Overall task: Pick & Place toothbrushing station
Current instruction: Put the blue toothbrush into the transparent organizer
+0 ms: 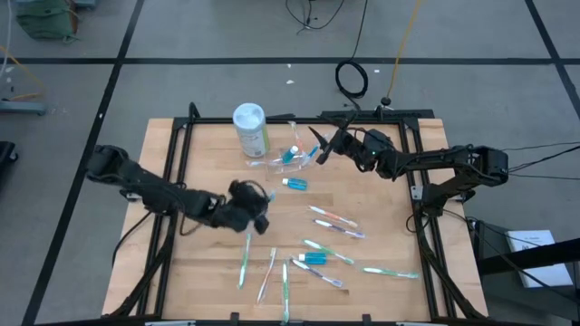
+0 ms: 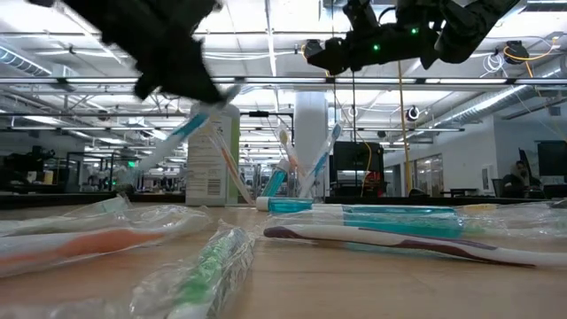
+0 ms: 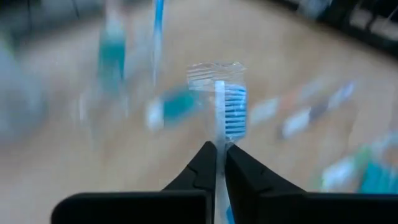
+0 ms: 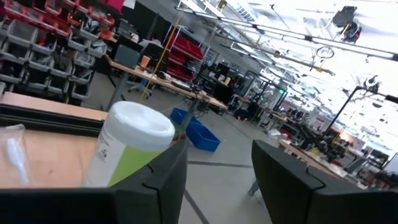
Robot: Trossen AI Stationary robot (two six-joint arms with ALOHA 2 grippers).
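My left gripper (image 3: 219, 163) jaws clamped on a wrapped blue toothbrush (image 3: 230, 112), lifted above mid surface (image 1: 199, 272). My right gripper (image 1: 319, 145) jaws wide, empty, over clear holder (image 1: 288, 159). Other toothbrushes (image 1: 335, 217) scattered near front.

a pale wooden table (image 1: 204, 272) with a light tan grain, framed by black rails. two black robot arms. the left gripper (image 3: 217, 163) is black, and it pinches a toothbrush (image 3: 229, 109) with a white handle and bright blue bristles in a clear wrapper. the right gripper (image 4: 214, 171) is dark grey to black. a canister (image 1: 251, 129) has a white lid and a white body with a lime green panel. near it, a clear plastic holder (image 1: 288, 159) shows teal and blue inside. a small bottle is bright blue. scattered wrapped toothbrushes (image 1: 337, 219) show white, green, teal, orange and purple. the floor (image 1: 181, 36) is grey with dark lines.
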